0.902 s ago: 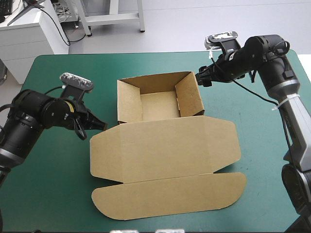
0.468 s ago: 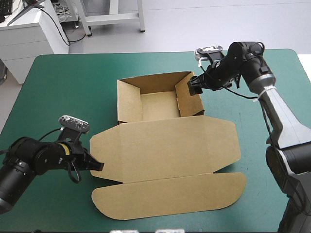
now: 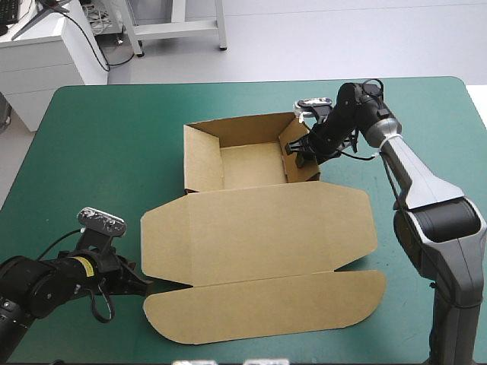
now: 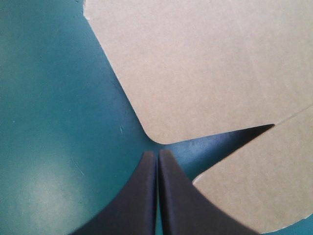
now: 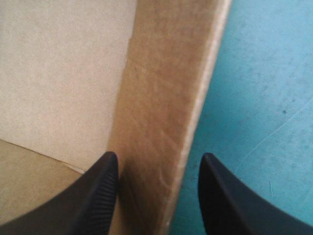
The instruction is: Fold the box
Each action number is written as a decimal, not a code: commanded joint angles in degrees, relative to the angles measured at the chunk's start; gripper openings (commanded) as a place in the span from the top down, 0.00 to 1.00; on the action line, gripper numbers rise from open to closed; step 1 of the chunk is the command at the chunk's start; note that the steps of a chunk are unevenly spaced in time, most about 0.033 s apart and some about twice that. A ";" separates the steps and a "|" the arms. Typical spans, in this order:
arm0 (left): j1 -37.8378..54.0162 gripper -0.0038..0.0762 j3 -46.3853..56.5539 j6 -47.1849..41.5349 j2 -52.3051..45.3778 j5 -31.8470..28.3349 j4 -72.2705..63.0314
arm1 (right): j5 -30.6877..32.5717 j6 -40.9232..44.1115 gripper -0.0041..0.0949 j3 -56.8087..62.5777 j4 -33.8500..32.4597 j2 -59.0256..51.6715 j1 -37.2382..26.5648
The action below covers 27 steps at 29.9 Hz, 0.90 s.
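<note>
The brown box [image 3: 259, 228] lies mid-table as an open tray with raised walls at the back and the lid flat toward the near edge. My left gripper [image 3: 143, 283] is shut and held above the cover. Its tip points into the notch between the lid's left side flap and the rounded front flap. In the left wrist view the shut gripper [image 4: 157, 155] sits just short of the brown board [image 4: 205, 63]. My right gripper [image 3: 298, 148] is open and straddles the tray's right wall. In the right wrist view this wall [image 5: 161, 98] stands between the gripper's [image 5: 157, 171] parted fingers.
Bare teal-green cover [image 3: 99, 152] stretches left of the box, and a narrower strip [image 3: 426, 304] runs along its right side. The lid's front flap [image 3: 266, 308] reaches close to the table's near edge.
My left gripper has travelled toward the near edge, down along the lid's left side to the notch. My right gripper has moved left onto the tray's right wall.
</note>
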 commanded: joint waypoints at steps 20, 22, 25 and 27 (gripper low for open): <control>-0.41 0.96 -1.11 0.00 -1.08 -2.23 -0.68 | -0.93 -4.94 0.97 -3.24 0.71 -4.90 -0.33; -0.41 0.96 -1.11 0.00 -1.08 -2.23 -0.68 | -0.81 -5.17 0.97 -4.66 -1.13 -5.76 -0.42; -0.41 0.96 -1.11 0.00 -1.08 -2.59 -0.68 | -0.72 -4.92 0.97 -7.71 -4.87 -7.87 -0.46; -0.41 0.96 -1.11 0.00 -1.08 -2.48 -0.68 | -0.72 -4.92 0.98 -9.87 -8.61 -9.26 -0.46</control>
